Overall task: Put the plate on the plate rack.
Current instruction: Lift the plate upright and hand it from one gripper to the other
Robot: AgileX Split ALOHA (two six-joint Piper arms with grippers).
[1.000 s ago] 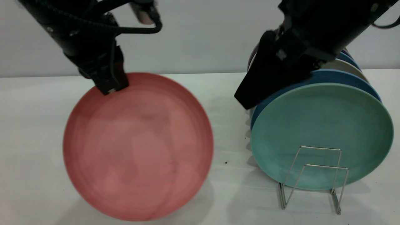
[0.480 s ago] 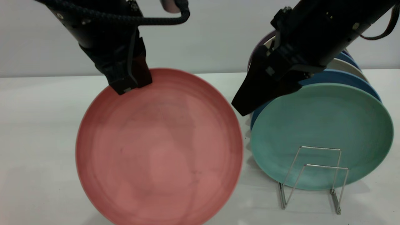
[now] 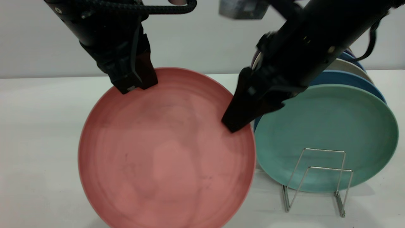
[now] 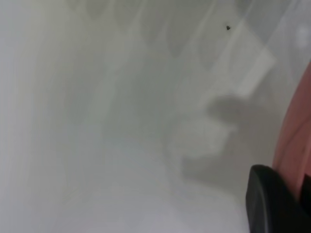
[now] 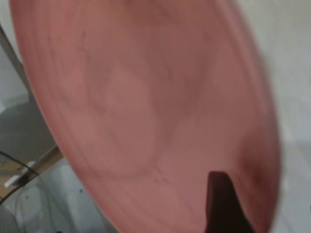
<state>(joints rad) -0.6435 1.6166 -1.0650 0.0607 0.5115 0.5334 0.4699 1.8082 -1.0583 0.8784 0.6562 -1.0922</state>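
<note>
Near the worktop's front edge, left gripper (image 3: pixel 134 83) clamped the round salmon-pink plastic plate (image 3: pixel 166 148) upright by its top rim, right gripper (image 3: pixel 235 122), part open, at its right rim; silver wire plate rack (image 3: pixel 318 180) not yet reached.

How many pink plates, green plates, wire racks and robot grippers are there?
pink plate: 1
green plate: 1
wire rack: 1
grippers: 2, the left gripper and the right gripper
Total: 5
</note>
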